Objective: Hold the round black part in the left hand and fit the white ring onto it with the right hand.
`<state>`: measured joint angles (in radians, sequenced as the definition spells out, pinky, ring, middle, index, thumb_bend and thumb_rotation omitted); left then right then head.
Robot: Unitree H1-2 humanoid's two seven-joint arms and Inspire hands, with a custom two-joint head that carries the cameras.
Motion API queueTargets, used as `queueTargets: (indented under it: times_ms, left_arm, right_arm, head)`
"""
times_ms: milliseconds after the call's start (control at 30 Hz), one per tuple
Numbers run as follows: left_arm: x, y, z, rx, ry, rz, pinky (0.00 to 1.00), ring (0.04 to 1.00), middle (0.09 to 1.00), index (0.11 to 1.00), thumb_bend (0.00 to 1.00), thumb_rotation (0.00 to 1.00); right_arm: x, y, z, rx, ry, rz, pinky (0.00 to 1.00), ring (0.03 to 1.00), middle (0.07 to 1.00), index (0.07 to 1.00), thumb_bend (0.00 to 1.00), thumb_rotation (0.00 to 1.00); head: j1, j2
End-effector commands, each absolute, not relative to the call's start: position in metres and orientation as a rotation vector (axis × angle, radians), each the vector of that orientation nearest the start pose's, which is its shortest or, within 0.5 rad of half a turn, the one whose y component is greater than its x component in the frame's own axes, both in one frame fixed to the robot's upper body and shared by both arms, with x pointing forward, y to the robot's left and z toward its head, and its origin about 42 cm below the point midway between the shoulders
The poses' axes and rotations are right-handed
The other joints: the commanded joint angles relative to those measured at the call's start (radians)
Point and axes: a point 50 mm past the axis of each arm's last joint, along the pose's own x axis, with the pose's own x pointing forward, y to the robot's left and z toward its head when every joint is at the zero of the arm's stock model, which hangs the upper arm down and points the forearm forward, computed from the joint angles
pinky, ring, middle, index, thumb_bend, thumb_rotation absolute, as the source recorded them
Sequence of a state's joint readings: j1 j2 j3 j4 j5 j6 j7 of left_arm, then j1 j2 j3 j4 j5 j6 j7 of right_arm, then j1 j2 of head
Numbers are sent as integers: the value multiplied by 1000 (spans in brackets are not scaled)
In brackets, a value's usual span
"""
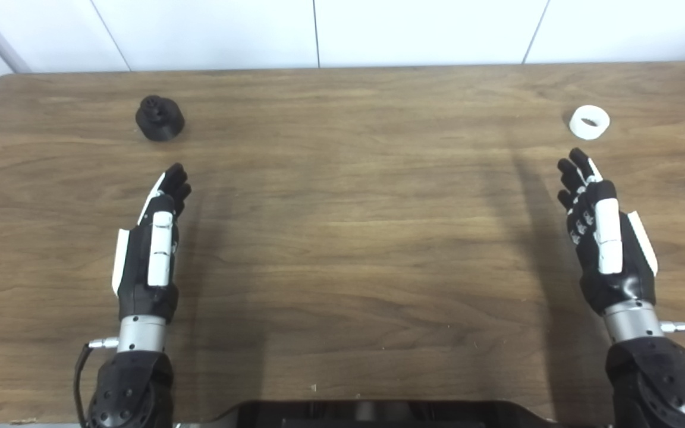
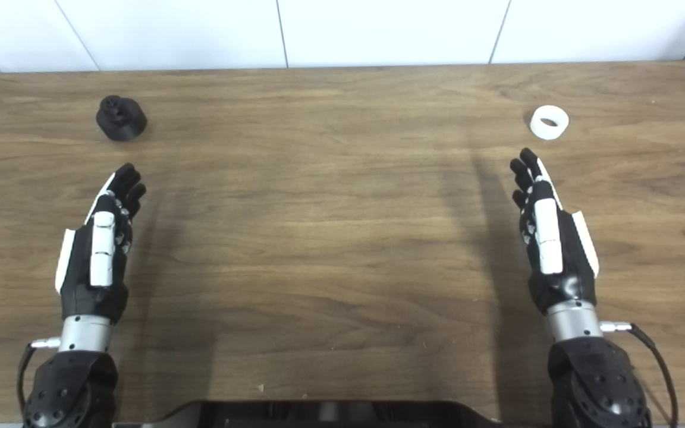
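Left hand (image 1: 152,238), right hand (image 1: 601,232) empty, fingers extended; round black part (image 1: 160,117), white ring (image 1: 589,122) on woodgrain table (image 1: 354,226).

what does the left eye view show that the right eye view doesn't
Only the left eye view shows the table's rounded far left corner with white floor or wall beside it, and a grey strip running diagonally at the top left.

Only the right eye view shows the table's rounded far right corner.

Both show the round black part far left on the table, the white ring far right, the left hand open and short of the part, the right hand open and short of the ring, neither touching, plus the white panelled wall behind.
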<state>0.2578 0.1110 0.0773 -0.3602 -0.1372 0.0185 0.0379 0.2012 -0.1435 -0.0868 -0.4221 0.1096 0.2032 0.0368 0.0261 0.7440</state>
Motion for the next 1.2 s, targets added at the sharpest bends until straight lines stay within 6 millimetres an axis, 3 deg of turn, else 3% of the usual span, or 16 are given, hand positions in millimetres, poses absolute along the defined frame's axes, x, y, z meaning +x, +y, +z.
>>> queueTargets:
  times_ms: [0,667,1167]
  left_arm:
    - [188,272,138,-10,-135,148,992,948,946,932,459,893]
    - [181,272,121,2,-139,130,990,955,946,931,454,914]
    - [180,271,119,6,-136,125,997,960,956,943,453,913]
  right_arm:
    - [207,-269,158,-35,-86,-67,1000,976,947,947,529,1000]
    - [200,-271,140,-52,-87,-62,1000,975,947,949,525,1000]
    - [199,-273,135,-70,-87,-64,1000,969,947,948,528,1000]
  head:
    - [2,-11]
    - [20,-124]
    - [36,-134]
